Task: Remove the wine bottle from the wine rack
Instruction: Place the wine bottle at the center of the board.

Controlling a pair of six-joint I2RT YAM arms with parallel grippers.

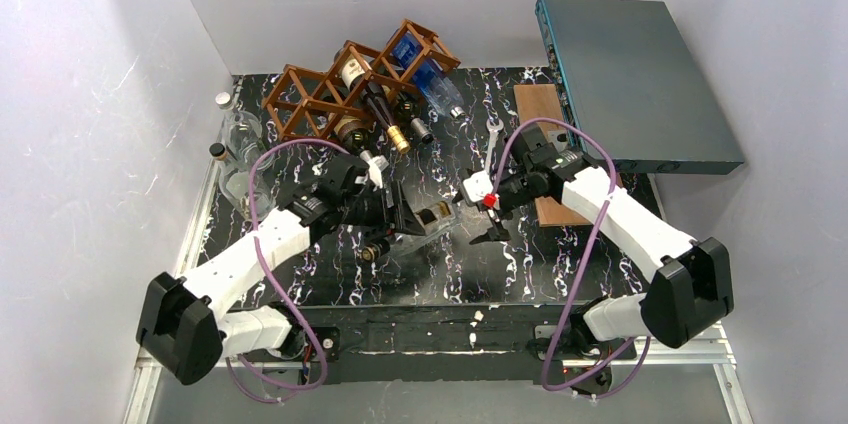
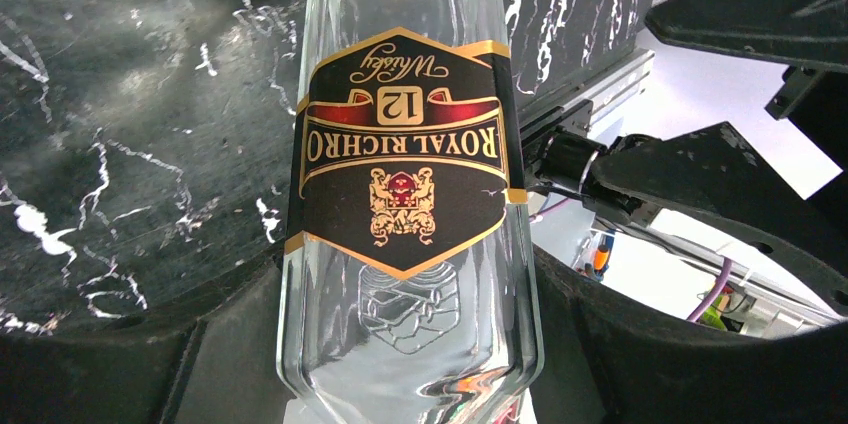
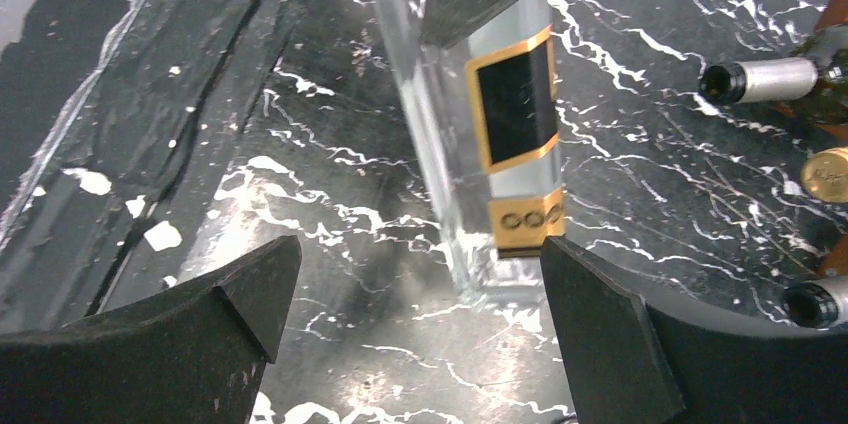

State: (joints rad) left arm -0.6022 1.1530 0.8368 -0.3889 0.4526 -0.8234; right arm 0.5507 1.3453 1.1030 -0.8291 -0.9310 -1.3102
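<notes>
Black marble-patterned table (image 1: 520, 264) spreads under everything, with the reddish-brown wine rack (image 1: 300, 99) standing at its far side. To the right of the rack a grey metal box (image 1: 640, 84) lies flat, the largest object after the table. A flat wooden board (image 1: 540, 104) lies between the rack and that box, partly under the right arm.

The rack holds several bottles in its diamond cells. Among them are a dark bottle with a gold cap (image 1: 385, 114), necks pointing out toward the arms, and a blue bottle (image 1: 415, 59) in the rack's right end cell. Just left of the rack stand clear glass jars (image 1: 238, 129).

In front of the rack, clear of its cells, the clear bottle (image 1: 425, 222) lies tilted low over the table. It is square-sided, with a black and gold whisky label. Whether it touches the table I cannot tell.

The left gripper (image 1: 395, 209), also in front of the rack, clamps this bottle around its body, and its fingers (image 2: 150, 364) press both sides.

The right gripper (image 1: 482, 216), in front of the rack's right end, is spread wide. Its fingers (image 3: 200, 334) grip nothing. The bottle's base lies just ahead of the gap between them, apart from both.
</notes>
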